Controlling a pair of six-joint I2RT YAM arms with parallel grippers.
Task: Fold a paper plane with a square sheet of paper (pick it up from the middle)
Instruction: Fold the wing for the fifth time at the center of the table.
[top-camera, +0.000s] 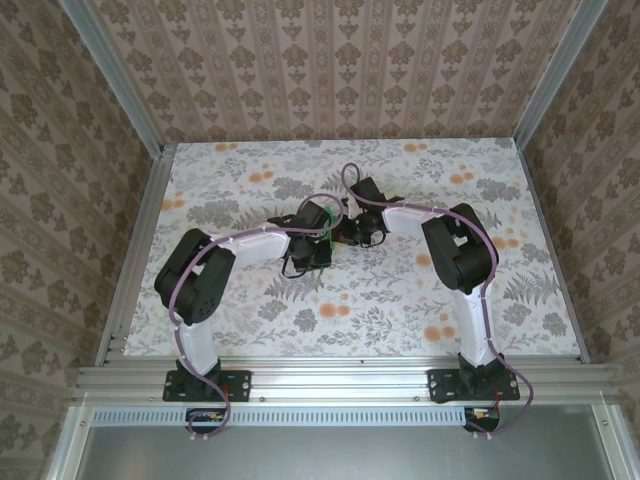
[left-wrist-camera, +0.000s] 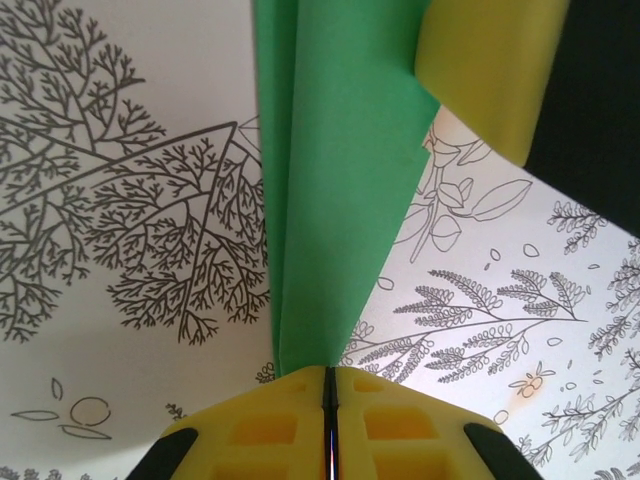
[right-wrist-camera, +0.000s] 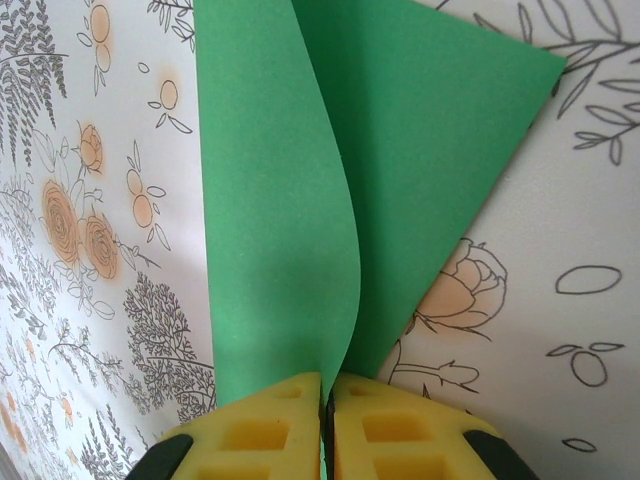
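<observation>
The bright-green square sheet of paper (top-camera: 321, 221) is held above the table's middle, folded along a centre crease. Its two flaps spread apart like the wings of a paper plane. In the left wrist view the folded paper (left-wrist-camera: 335, 190) rises as a narrow wedge from my left gripper (left-wrist-camera: 330, 372), which is shut on its lower end. The right gripper's yellow finger (left-wrist-camera: 490, 70) touches the paper's far end. In the right wrist view my right gripper (right-wrist-camera: 327, 378) is shut on a free edge of the paper (right-wrist-camera: 400, 170), one flap curling left and a pointed corner at the upper right. From above, my left gripper (top-camera: 316, 243) and right gripper (top-camera: 347, 232) are close together.
The table (top-camera: 420, 300) wears a floral cloth with ferns and orange blossoms. Aluminium rails (top-camera: 340, 380) run along its near edge and up its corners, and patterned walls close in the left, right and back. Both arms bend inward toward the middle.
</observation>
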